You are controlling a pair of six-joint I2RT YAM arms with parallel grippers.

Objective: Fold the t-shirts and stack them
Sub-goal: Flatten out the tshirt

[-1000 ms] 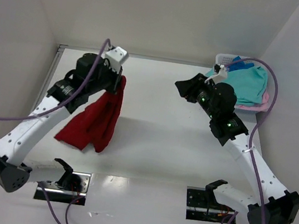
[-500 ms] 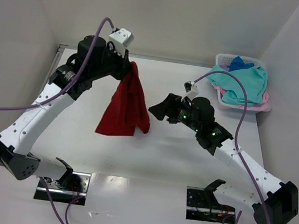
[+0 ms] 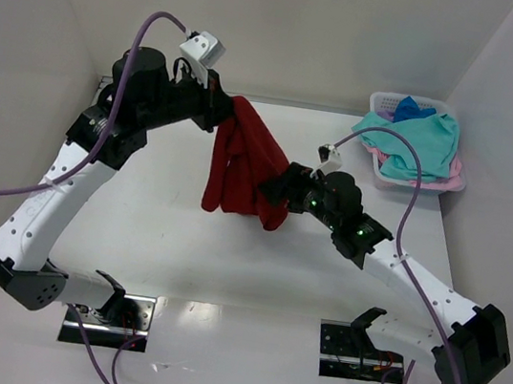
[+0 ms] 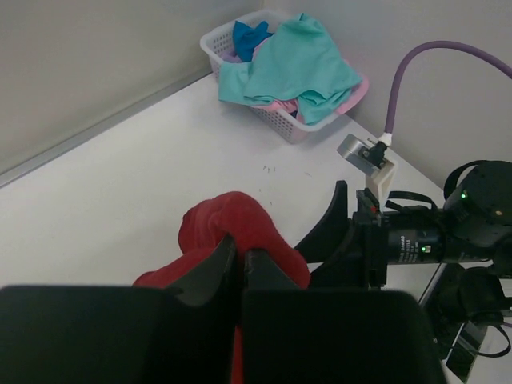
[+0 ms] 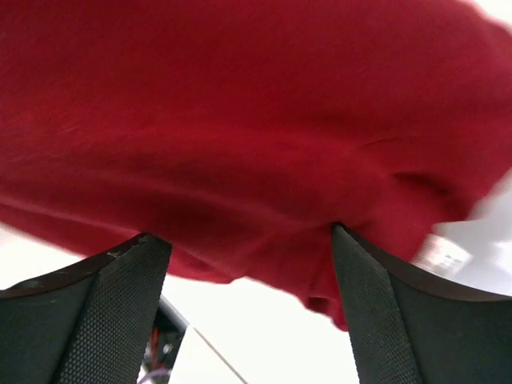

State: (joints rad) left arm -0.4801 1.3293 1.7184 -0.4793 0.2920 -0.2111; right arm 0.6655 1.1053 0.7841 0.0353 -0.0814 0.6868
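A dark red t-shirt (image 3: 240,162) hangs bunched above the table, and my left gripper (image 3: 222,114) is shut on its top edge. In the left wrist view the red cloth (image 4: 232,228) bulges just past the closed left gripper (image 4: 238,244). My right gripper (image 3: 272,187) is open at the shirt's lower right part. In the right wrist view the red shirt (image 5: 240,120) fills the space above the right gripper (image 5: 244,240), its hem dipping between the spread fingers (image 5: 368,288). Teal (image 3: 417,139), pink (image 3: 444,178) and blue (image 3: 410,109) t-shirts lie heaped in the basket.
The pale slotted laundry basket (image 3: 382,101) stands in the far right corner against the walls; the left wrist view shows its rim (image 4: 210,40) too. White walls close in the table on the left, back and right. Purple cables loop above both arms.
My left arm has swung the red shirt up and to the right, toward the table's middle. My right arm has moved down and toward the front, slightly left, to the shirt, and its jaws have opened wide.
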